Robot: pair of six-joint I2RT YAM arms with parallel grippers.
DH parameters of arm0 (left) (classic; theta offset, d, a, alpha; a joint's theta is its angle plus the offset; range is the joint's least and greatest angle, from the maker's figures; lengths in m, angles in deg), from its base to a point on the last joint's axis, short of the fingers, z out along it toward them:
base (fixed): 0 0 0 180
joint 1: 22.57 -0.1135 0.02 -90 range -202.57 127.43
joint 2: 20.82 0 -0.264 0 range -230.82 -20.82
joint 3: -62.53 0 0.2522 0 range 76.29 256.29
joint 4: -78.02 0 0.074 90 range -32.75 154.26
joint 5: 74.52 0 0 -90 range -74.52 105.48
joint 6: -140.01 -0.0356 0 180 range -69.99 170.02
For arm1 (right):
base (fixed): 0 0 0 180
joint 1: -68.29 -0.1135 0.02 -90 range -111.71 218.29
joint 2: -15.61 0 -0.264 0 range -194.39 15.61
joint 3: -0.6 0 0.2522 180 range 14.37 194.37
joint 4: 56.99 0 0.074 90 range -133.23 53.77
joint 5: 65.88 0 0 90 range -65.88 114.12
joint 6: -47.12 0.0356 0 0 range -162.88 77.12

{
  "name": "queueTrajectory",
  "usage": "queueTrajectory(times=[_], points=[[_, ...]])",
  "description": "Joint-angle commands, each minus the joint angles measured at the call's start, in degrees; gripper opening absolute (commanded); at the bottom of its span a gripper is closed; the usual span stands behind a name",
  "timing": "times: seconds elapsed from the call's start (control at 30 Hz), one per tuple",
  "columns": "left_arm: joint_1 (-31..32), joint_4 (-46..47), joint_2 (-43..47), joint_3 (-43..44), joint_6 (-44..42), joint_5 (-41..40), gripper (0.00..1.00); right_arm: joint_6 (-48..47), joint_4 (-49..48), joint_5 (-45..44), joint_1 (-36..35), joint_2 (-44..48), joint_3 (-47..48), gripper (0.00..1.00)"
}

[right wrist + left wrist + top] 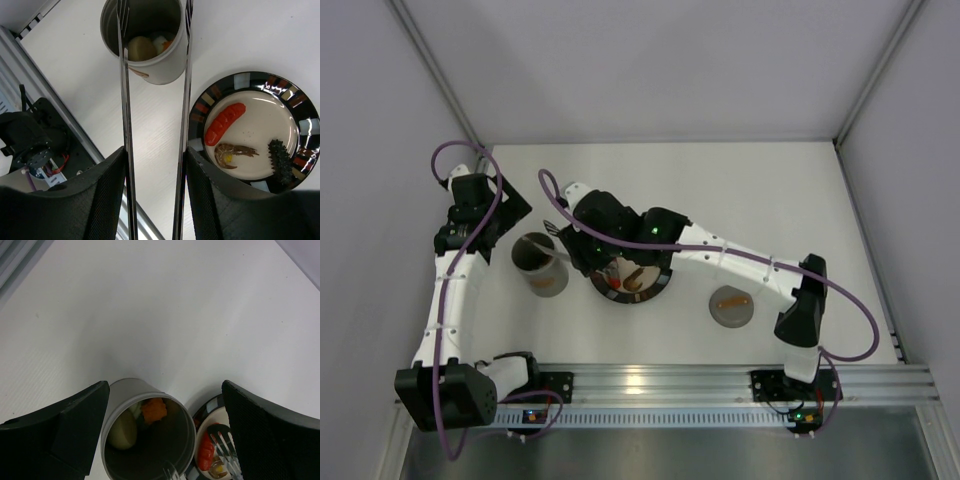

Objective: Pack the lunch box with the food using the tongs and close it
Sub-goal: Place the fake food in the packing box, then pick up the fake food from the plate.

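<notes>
The lunch box [161, 70] stands open, a grey can holding a pale lump [140, 48] and an orange piece [154, 410]. My right gripper [155, 155] is part open on the tongs [125, 125], one finger pressed against each slim arm. The arms stand spread, with one tip over the box mouth, the other to its right and nothing between them. On the plate [241, 80] lie a red sausage [225, 122], a brown shrimp [235, 152] and a dark spiky piece [280, 160]. My left gripper [165, 387] is open above the box [542, 265], not touching it. The lid [731, 305] lies to the plate's right.
The black-rimmed plate [663, 283] sits directly right of the box, under the right arm [720, 255]. White walls close in the table on three sides. An aluminium rail [650, 385] runs along the near edge.
</notes>
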Motion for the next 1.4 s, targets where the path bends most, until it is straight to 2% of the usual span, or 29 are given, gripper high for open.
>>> queueTrajectory(times=[0.0, 0.13, 0.3, 0.43, 0.53, 0.63, 0.8, 1.07, 1.37], points=[[-0.39, 3.09, 1.2, -0.09, -0.5, -0.8, 0.99, -1.0, -0.46, -4.25, -1.03, 2.56, 2.56, 0.48], [-0.39, 3.01, 1.46, -0.18, -0.5, -0.8, 0.99, -0.04, -0.19, -8.65, -0.06, 8.87, -2.52, 0.48], [-0.3, 3.01, 1.47, -0.18, -0.58, -0.36, 0.99, 2.86, -0.9, -15.07, 1.95, 18.55, -16.49, 0.5], [-0.3, 3.18, 1.55, -0.09, -0.58, 0.26, 0.99, 6.98, -1.6, -15.87, 5.91, 26.8, -28.27, 0.5], [-0.39, 3.36, 1.47, -0.35, -0.5, 0.61, 0.99, 9.62, -1.86, -16.48, 7.41, 29.62, -38.01, 0.5], [-0.39, 3.36, 1.29, -0.44, -0.5, 0.96, 0.99, 11.21, -1.95, -16.92, 7.76, 30.25, -42.68, 0.5], [-0.39, 3.36, 1.38, -0.53, -0.58, 0.96, 0.99, 11.57, -2.57, -16.22, 7.76, 29.2, -46.65, 0.5], [-0.39, 3.27, 1.47, -0.7, -0.58, 0.7, 0.99, 10.95, -4.15, -15.52, 7.85, 26.74, -47.72, 0.49], [-0.39, 3.27, 1.38, -0.7, -0.58, 0.7, 0.99, 10.07, -4.77, -14.38, 7.85, 24.1, -47.45, 0.43]])
